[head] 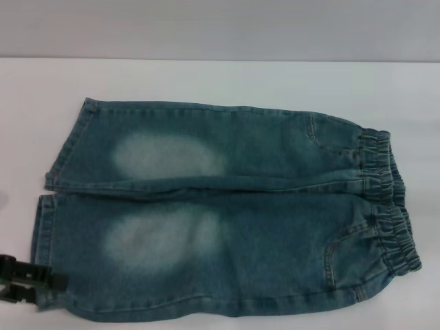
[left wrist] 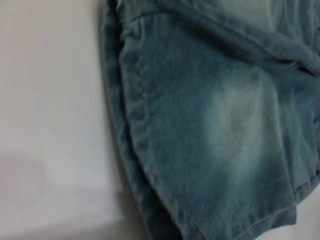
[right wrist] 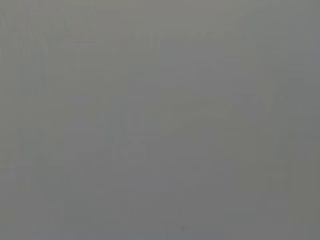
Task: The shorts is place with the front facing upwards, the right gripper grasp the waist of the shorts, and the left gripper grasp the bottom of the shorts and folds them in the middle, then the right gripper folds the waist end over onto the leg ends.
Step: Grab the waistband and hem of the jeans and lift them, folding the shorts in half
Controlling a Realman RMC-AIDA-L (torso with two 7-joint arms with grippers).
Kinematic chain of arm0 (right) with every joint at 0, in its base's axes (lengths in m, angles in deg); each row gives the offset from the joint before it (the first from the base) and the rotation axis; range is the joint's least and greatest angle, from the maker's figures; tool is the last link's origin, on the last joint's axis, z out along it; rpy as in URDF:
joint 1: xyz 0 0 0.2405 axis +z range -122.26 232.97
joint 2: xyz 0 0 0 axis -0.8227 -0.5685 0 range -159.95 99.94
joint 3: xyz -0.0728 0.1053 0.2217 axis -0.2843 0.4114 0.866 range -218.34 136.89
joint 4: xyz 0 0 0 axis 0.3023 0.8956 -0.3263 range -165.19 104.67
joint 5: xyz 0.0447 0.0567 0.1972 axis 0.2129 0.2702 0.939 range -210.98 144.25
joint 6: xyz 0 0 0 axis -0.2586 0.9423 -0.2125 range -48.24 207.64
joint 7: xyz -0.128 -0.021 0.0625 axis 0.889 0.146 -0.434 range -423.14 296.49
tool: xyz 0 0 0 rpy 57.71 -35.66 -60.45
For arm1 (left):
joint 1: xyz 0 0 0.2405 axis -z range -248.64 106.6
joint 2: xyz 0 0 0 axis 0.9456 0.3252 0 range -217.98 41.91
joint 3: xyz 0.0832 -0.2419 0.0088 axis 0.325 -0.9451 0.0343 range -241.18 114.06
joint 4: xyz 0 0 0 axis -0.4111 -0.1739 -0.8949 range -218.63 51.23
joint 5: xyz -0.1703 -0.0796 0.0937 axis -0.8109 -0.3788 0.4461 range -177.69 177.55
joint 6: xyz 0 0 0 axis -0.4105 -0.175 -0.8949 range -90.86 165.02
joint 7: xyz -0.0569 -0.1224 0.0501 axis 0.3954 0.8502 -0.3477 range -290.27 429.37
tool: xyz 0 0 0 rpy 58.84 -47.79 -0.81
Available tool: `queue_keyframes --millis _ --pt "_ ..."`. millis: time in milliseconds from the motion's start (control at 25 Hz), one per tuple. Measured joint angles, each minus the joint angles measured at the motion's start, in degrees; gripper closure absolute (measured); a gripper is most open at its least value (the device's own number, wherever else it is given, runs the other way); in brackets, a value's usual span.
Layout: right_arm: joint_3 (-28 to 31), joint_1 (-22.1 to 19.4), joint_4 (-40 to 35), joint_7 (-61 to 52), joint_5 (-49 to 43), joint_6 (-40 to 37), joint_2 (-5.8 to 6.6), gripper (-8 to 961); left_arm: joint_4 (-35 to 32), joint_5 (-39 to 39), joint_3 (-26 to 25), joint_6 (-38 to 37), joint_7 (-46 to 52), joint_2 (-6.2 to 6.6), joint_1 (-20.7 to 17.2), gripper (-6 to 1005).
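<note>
The blue-green denim shorts (head: 227, 220) lie flat, front up, on the white table (head: 206, 79), with a pale patch on each leg. Their gathered waist (head: 388, 199) is at the right, and the bottom of the shorts (head: 42, 227), the two stitched leg ends, is at the left. My left gripper (head: 40, 287) is at the near left corner, right at the near leg's hem, and looks open. In the left wrist view that hem (left wrist: 132, 100) appears close up, lying on the table. The right gripper is out of view; the right wrist view is plain grey.
White tabletop (left wrist: 50, 100) runs around the shorts on the left, far and right sides. A grey wall (head: 220, 27) rises behind the table's far edge.
</note>
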Motion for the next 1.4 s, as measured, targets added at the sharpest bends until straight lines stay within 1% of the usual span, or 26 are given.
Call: queue_keyframes --millis 280,640,1000,1400 --pt "0.0 0.2 0.2 0.1 0.0 0.1 0.14 384 -0.1 0.2 -2.8 -0.6 -0.4 -0.01 1.0 152" --pt "0.1 0.4 0.5 0.1 0.0 0.5 0.28 384 -0.2 0.4 -2.4 -0.6 -0.4 -0.02 0.6 153" --pt "0.1 1.0 0.5 0.2 0.0 0.9 0.5 385 0.2 2.7 -2.7 -0.6 -0.7 -0.16 0.3 152" --pt "0.1 1.3 0.5 0.2 0.4 1.9 0.51 385 -0.2 3.5 -2.3 -0.1 -0.9 -0.41 0.3 200"
